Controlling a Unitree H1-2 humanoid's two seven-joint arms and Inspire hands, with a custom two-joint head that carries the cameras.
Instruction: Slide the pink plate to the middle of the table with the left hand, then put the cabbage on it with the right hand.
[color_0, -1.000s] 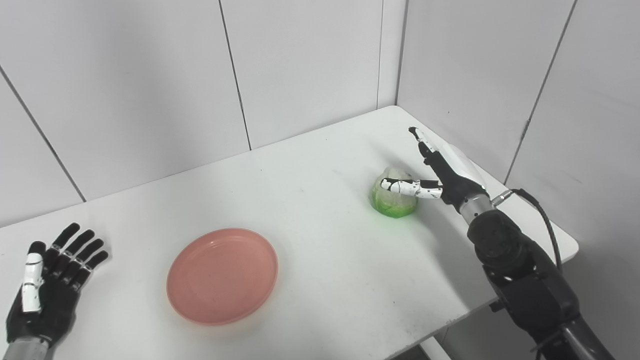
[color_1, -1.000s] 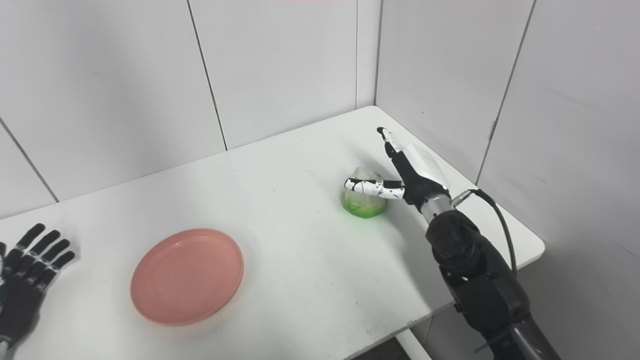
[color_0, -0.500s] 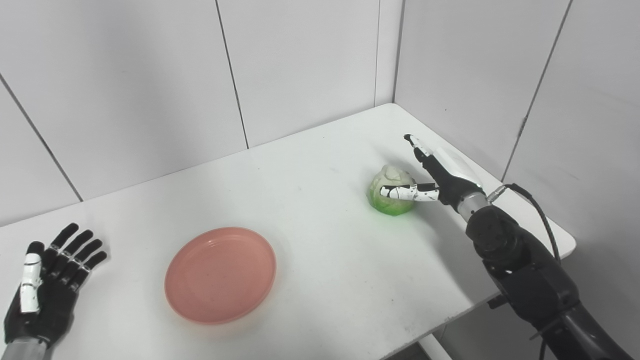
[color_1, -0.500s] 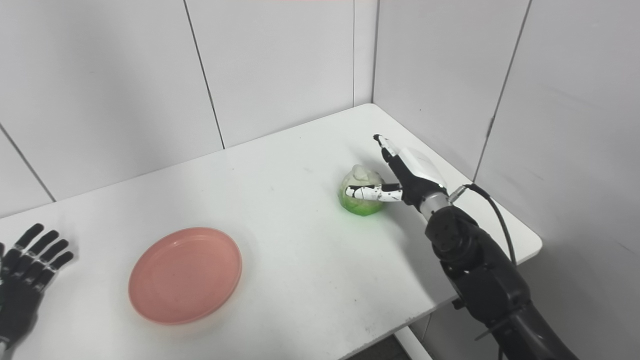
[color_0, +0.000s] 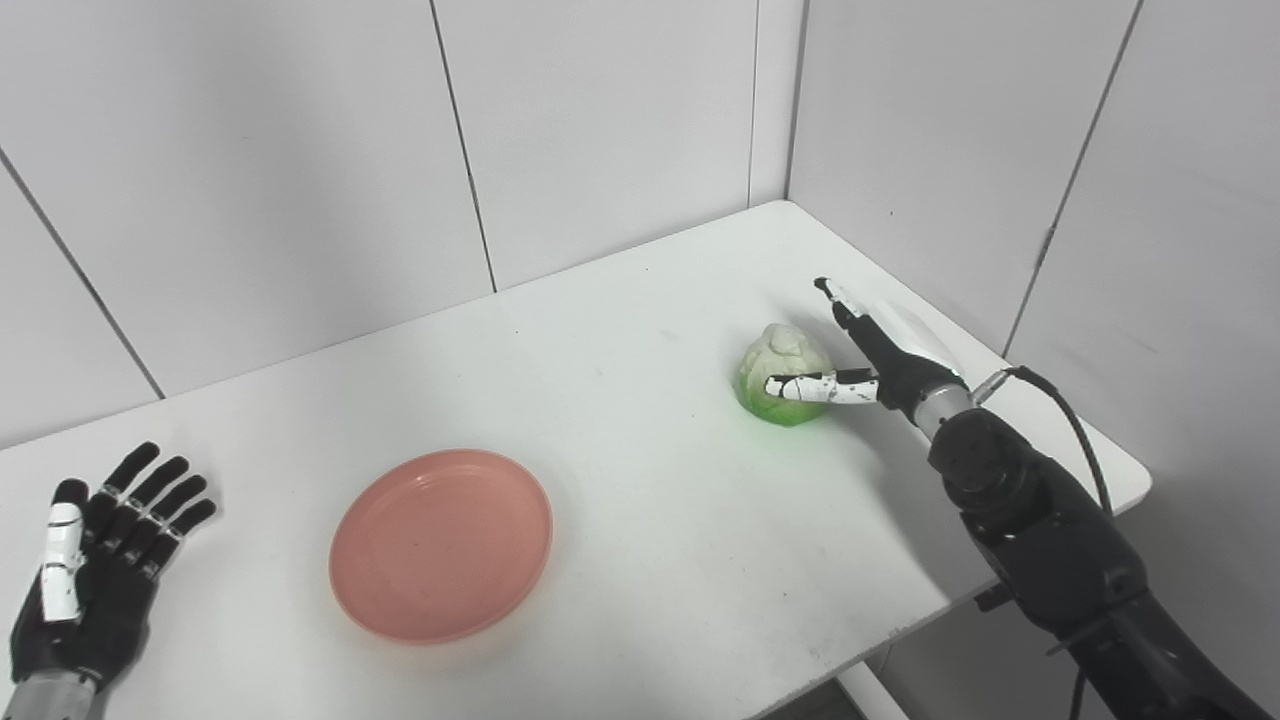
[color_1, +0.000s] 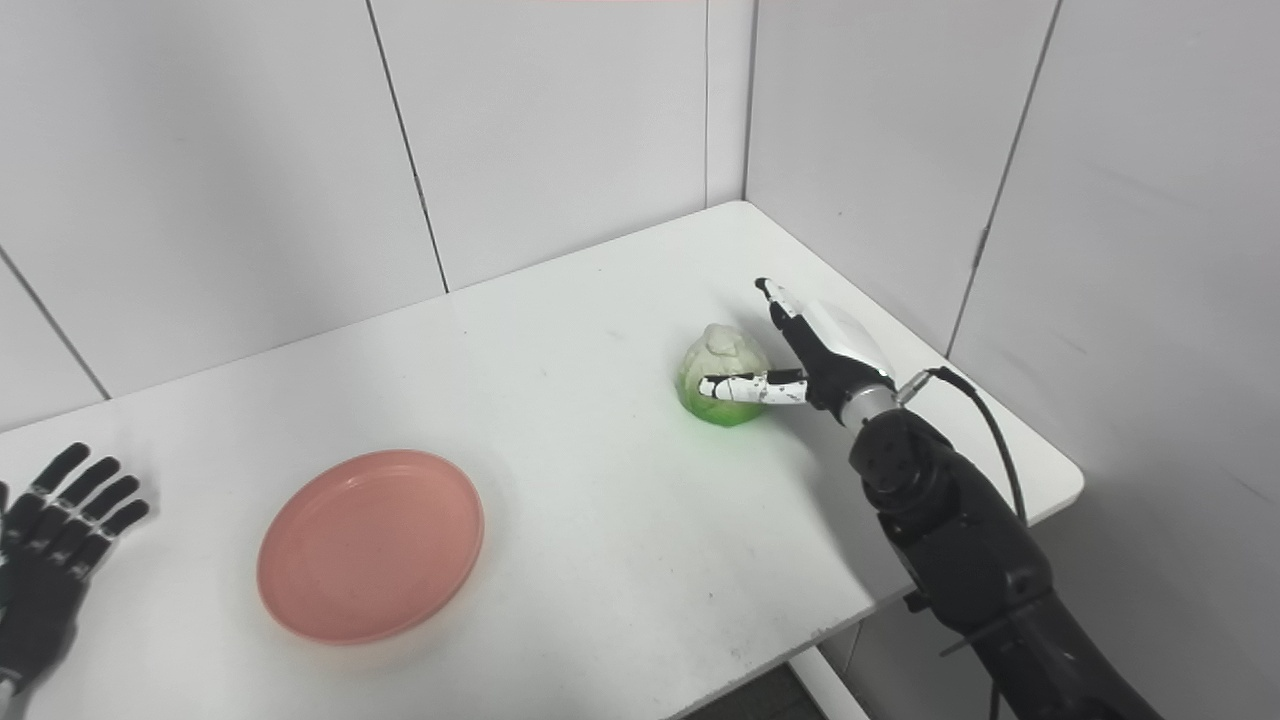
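Left hand (color_0: 85, 575): lies at the near left corner of the table (color_0: 620, 330), fingers spread and flat, holding nothing. Well apart from the plate; idle by the look of it.

Plate (color_0: 441, 545): pink, sits flat on the near side of the table, left of centre, empty. It lies to the right of the left hand, with bare tabletop between them.

Cabbage (color_0: 782, 375): small, pale on top and green at the base, upright on the right side of the table, toward the far end. Roughly round, no clear long axis. It is far right of the plate, well apart from it.

Right hand (color_0: 868, 352): much the nearer hand to the cabbage. It comes in from the cabbage's right side, forearm angled up from the near right edge. Thumb (color_0: 820, 388) reaches leftward across the near face of the cabbage, low down, apparently touching it; the fingers (color_0: 845, 308) point toward the far side, just beside the cabbage's right flank and still straight. So the hand is spread around the cabbage, not closed on it.

Judgement: the plate looks about placed; the grasp on the cabbage is the step in hand. The carry then runs leftward and nearward to the plate.
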